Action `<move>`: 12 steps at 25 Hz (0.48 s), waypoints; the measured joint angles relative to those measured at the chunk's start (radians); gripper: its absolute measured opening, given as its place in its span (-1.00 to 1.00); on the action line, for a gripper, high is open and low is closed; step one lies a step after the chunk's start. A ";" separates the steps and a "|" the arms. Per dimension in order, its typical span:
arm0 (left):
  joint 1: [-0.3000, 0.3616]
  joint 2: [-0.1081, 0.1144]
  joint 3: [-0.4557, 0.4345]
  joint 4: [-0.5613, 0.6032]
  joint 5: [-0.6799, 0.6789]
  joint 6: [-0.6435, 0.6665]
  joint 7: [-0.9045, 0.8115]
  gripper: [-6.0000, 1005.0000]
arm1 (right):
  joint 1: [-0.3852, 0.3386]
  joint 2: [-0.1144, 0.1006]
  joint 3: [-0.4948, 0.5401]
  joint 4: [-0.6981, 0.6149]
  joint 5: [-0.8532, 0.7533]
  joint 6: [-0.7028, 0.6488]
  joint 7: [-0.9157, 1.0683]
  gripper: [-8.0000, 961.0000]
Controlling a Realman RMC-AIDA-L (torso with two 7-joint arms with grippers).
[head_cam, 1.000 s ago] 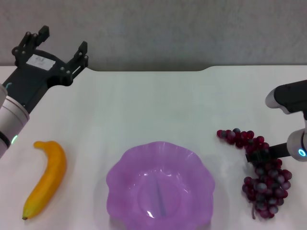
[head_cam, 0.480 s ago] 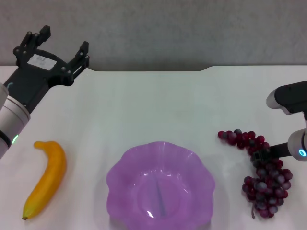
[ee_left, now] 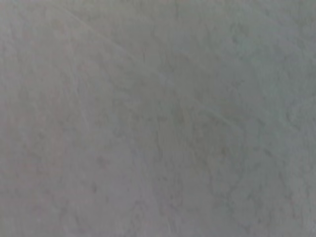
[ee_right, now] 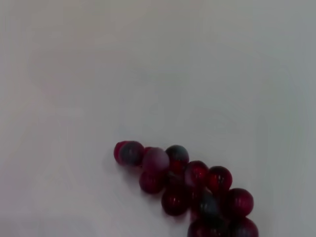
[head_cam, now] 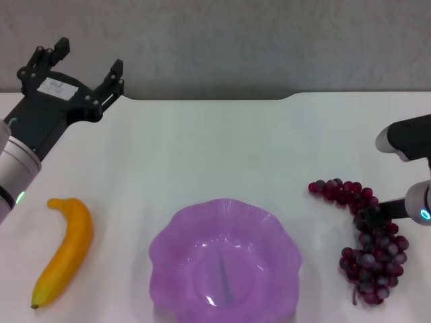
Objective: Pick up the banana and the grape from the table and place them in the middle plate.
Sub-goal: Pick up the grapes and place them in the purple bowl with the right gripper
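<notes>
While the banana [head_cam: 63, 250] lies on the white worktop [head_cam: 222, 148] left of the purple plate [head_cam: 225, 265], long axis running near-to-far with its tip nearest, the grape bunch [head_cam: 369, 243] stretches from far-left to near-right, right of the plate. The right pincer [head_cam: 369, 217] seems clamped on the bunch's middle. The left pincer [head_cam: 79, 62] hangs spread by the far notched edge, before a grey wall

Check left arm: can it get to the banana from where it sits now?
Probably yes. The left end effector is raised near the table's far left edge, open. The banana lies on bare tabletop on the same side, nearer the robot, apart from the plate, with nothing between or on top.
</notes>
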 joint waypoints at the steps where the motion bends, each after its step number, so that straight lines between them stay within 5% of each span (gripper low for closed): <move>1: 0.001 0.000 0.000 0.000 0.000 0.001 0.000 0.68 | -0.001 0.000 0.000 -0.002 0.000 -0.002 -0.001 -0.20; 12: 0.009 0.000 0.000 0.001 0.000 0.004 0.000 0.68 | -0.153 -0.002 0.001 -0.281 0.000 0.013 -0.020 -0.24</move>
